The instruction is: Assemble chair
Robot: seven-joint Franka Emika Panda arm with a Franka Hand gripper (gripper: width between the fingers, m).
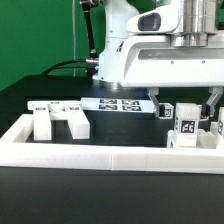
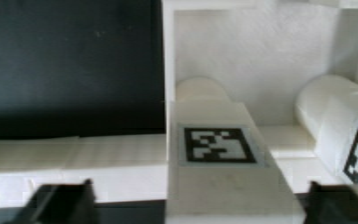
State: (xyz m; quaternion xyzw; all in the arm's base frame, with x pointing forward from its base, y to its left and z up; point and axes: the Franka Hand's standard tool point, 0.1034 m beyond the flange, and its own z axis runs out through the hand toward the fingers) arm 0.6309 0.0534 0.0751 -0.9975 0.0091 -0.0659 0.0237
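Chair parts are white plastic blocks with black-and-white tags. On the exterior view's right, a cluster of them (image 1: 188, 124) stands inside the border rail, directly under my gripper (image 1: 184, 106). In the wrist view my gripper (image 2: 202, 205) is open. Its dark fingertips (image 2: 60, 205) stand on either side of a rounded white leg-like part (image 2: 220, 130) with a tag on its face. There is a gap on one side of the part, and the other finger is close to it. A second tagged rounded part (image 2: 345, 125) stands beside it. More chair parts (image 1: 57, 118) lie on the exterior view's left.
The marker board (image 1: 120, 104) lies flat at the back middle. A long white border rail (image 1: 110, 157) runs along the front and up both sides. The robot's base (image 1: 120, 50) stands behind the board. The table surface is black.
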